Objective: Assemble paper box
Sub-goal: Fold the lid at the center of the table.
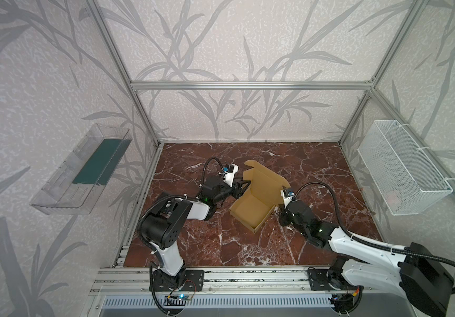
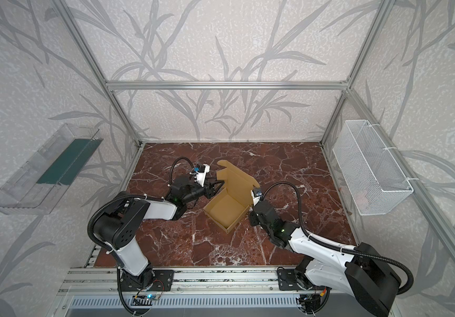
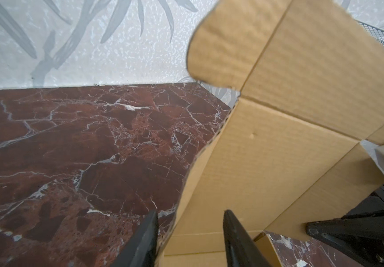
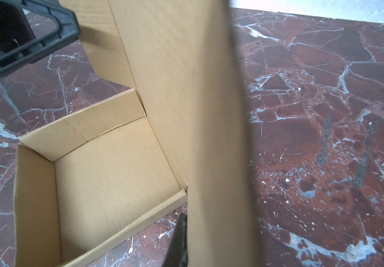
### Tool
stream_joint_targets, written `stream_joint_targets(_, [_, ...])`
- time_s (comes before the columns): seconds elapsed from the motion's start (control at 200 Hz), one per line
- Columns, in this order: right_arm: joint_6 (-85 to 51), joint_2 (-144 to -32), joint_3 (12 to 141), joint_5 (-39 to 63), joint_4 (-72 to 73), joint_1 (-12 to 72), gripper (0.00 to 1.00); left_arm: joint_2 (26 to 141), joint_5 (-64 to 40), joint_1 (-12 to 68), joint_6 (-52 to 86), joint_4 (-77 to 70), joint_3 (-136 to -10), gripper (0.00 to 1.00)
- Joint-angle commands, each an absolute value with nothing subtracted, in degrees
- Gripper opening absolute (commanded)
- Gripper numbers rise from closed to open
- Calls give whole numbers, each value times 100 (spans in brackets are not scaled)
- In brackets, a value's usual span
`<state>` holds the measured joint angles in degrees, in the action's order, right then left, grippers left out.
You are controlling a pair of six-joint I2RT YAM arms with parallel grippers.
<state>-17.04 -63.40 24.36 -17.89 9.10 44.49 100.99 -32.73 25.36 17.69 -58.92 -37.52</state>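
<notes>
The paper box (image 1: 251,210) is tan cardboard, partly folded, and sits mid-table on the red marble in both top views. Its tray walls stand up and its lid (image 1: 266,179) rises behind the tray (image 2: 227,210). My left gripper (image 1: 241,185) (image 3: 190,212) is at the lid's left edge. It is open, with the cardboard edge between its two black fingers (image 3: 149,231). My right gripper (image 4: 187,218) is shut on the lid's right side flap (image 4: 209,115). One finger shows and the flap hides the other. The right arm (image 1: 300,214) is next to the tray's right wall.
A clear plastic tray (image 1: 83,170) hangs on the left wall and a white wire-mesh basket (image 1: 402,167) on the right wall. Aluminium frame posts stand at the table's back corners. Bare marble (image 1: 317,170) lies behind and in front of the box.
</notes>
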Motion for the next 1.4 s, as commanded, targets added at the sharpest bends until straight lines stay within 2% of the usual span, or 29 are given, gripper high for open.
stream_joint_targets(0.0, [-1610, -6380, 2610, -1793, 942, 4421, 0, 10107, -3395, 2514, 1744, -6060, -3887, 38])
stream_joint_targets(0.345, [-1582, -6561, 2733, -1759, 1002, 4421, 0, 10105, -3319, 2511, 1710, -5895, -3858, 21])
stream_joint_targets(0.63, [-1547, -6583, 2786, -1765, 984, 4421, 0, 9849, -2834, 2509, 1429, -5423, -3797, 17])
stream_joint_targets(0.89, [-1503, -6665, 2934, -1715, 978, 4425, 0, 9533, -2346, 2628, 1374, -5273, -3611, 0])
stream_joint_targets(1.205, [-1411, -7349, 3371, -1626, 1136, 4228, 0, 8764, -288, 3817, 1357, -5298, -2778, 0])
stream_joint_targets(1.3, [-1420, -7563, 3485, -1566, 1219, 4125, 0, 8619, -265, 3979, 1304, -5649, -2450, 0])
stream_joint_targets(1.395, [-1455, -7722, 3589, -1571, 1286, 4113, 0, 8434, 197, 4202, 1437, -5729, -2209, 0])
